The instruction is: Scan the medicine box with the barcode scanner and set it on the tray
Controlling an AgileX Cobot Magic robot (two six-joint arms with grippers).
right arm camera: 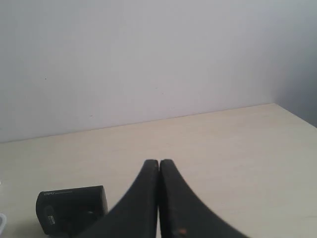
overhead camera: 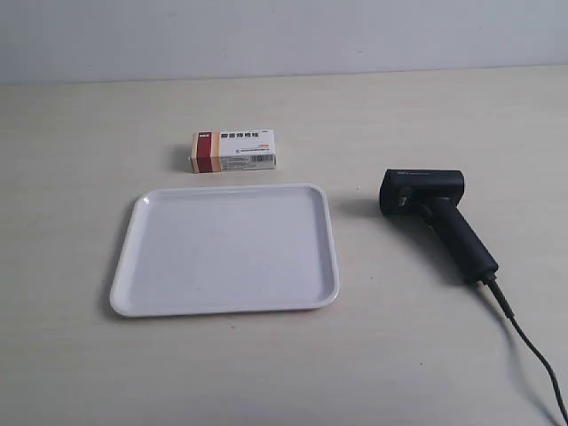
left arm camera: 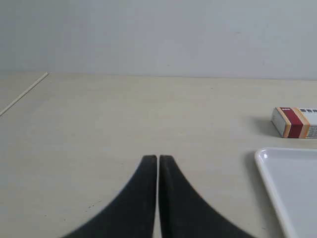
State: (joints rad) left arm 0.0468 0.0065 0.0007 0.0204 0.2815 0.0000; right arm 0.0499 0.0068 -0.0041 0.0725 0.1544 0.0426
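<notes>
Three task items on a pale tabletop, none yet handled; listed near to far as in the exterior view.

- Flat white plastic rectangular tray [overhead camera: 226, 252] with low raised rim: nearest, holding nothing.
- Black pistol-shaped barcode scanner [overhead camera: 435, 216] with black cable [overhead camera: 528, 351]: lying on its side, well apart from the tray, blocky head turned toward it, cable trailing off the near edge. Ungripped.
- Small white cardboard medicine box [overhead camera: 233, 151] with dark red and orange band at one end: farthest, just beyond the tray's far rim, flat on the table, not on the tray.
- Left gripper [left arm camera: 158, 163]: black fingers pressed together, nothing between them, above bare table; box and tray corner off to one side in its wrist view.
- Right gripper [right arm camera: 159, 168]: fingers likewise closed together, empty, scanner head just beside and beyond.

- Done: nothing, by appearance.
- Left, as judged: grasping scanner and box, scanning, setting box on tray.
</notes>
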